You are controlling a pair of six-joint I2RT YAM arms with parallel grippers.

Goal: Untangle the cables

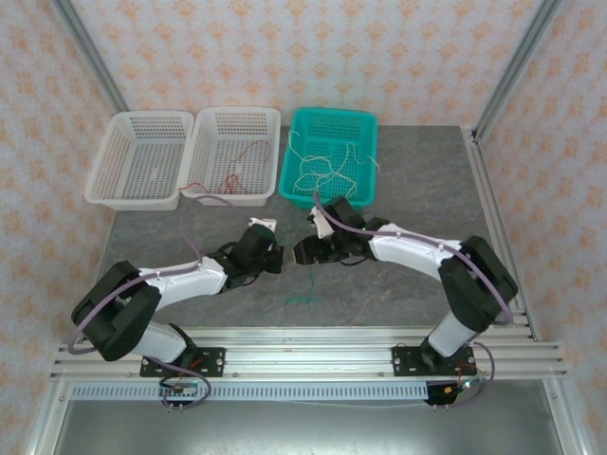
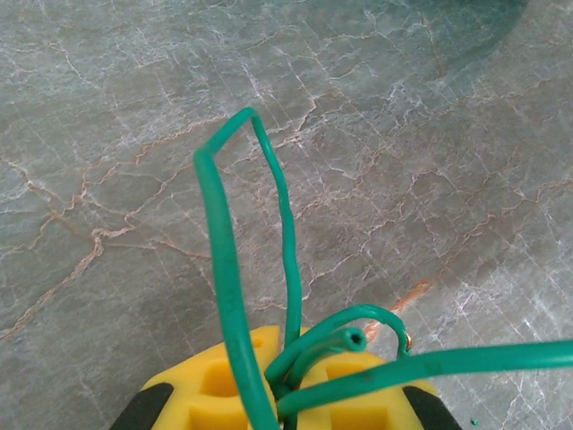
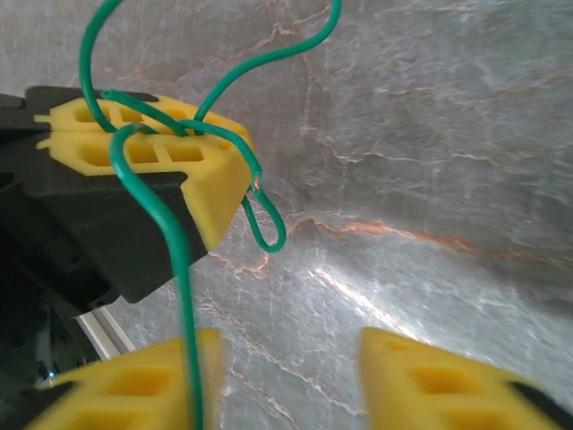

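My left gripper [image 2: 291, 387] is shut on a green cable [image 2: 222, 251], which loops up out of its yellow fingers and trails off to the right. In the top view both grippers meet at mid-table, the left gripper [image 1: 272, 250] facing the right gripper [image 1: 300, 252], and a green strand [image 1: 302, 298] hangs down to the table below them. My right gripper [image 3: 291, 385] stands open, and the green cable [image 3: 179, 269] runs down past the inner edge of its left finger [image 3: 134, 385]. The left gripper's yellow fingers [image 3: 148, 134] show just ahead of it. Cream cables [image 1: 327, 171] lie tangled in the teal basket [image 1: 372, 142].
Two white baskets stand at the back left: one [image 1: 142, 194] with nothing in it, the other [image 1: 270, 142] holding a red cable [image 1: 237, 171] that trails over its front wall. The teal basket sits right behind the grippers. Grey marbled table lies around them.
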